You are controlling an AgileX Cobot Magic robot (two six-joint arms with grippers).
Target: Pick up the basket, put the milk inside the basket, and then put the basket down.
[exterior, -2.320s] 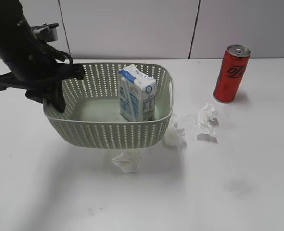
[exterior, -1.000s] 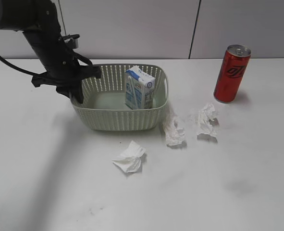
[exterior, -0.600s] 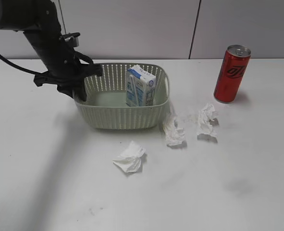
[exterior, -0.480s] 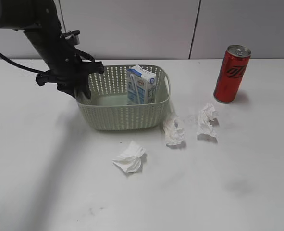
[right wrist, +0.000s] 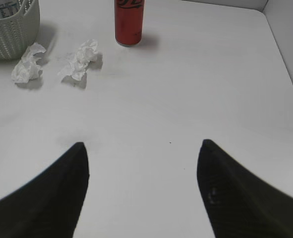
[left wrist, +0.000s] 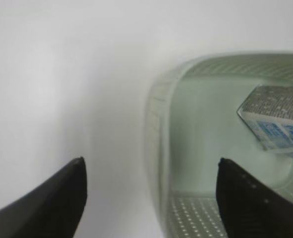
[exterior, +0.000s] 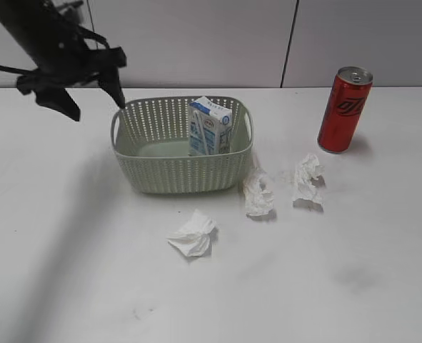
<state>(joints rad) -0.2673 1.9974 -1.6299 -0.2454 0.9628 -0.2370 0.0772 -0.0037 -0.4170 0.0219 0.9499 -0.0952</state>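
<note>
The sage-green basket rests on the white table, with the white-and-blue milk carton standing upright inside it. My left gripper is open and empty, raised above and just left of the basket's left rim. In the left wrist view the rim lies between and below the open fingers, and the milk shows at the right. My right gripper is open and empty over bare table; it is out of the exterior view. A corner of the basket shows at the right wrist view's top left.
A red soda can stands at the back right and also shows in the right wrist view. Three crumpled tissues lie on the table: one in front of the basket, two to its right.
The basket came down from mid-air and now rests on the table. My left gripper let go of its left rim, opened, and moved away.
</note>
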